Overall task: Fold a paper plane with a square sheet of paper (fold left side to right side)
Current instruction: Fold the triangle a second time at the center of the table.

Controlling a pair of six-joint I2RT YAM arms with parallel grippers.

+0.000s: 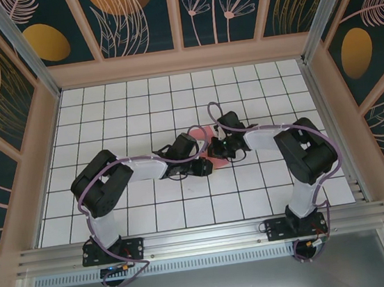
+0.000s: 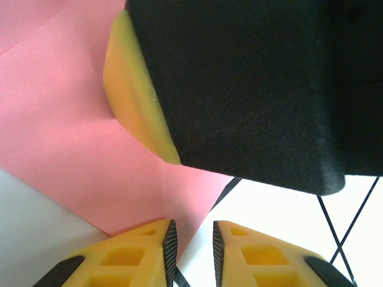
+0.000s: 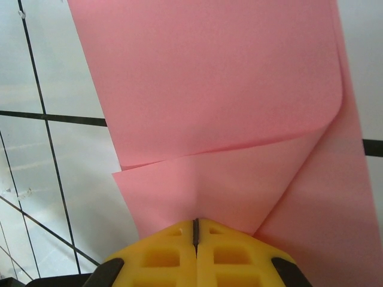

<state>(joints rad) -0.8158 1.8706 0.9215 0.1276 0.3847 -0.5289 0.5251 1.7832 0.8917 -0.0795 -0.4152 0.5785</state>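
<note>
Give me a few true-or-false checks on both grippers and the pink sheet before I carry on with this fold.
1. The right gripper is shut, with its tips against the square sheet of paper. True.
2. The left gripper is fully shut. False: a narrow gap shows between its fingers.
3. The sheet lies flat in a single layer. False: a flap is folded over and curls above the layer below it.
4. Both grippers meet at the sheet near the middle of the table. True.
</note>
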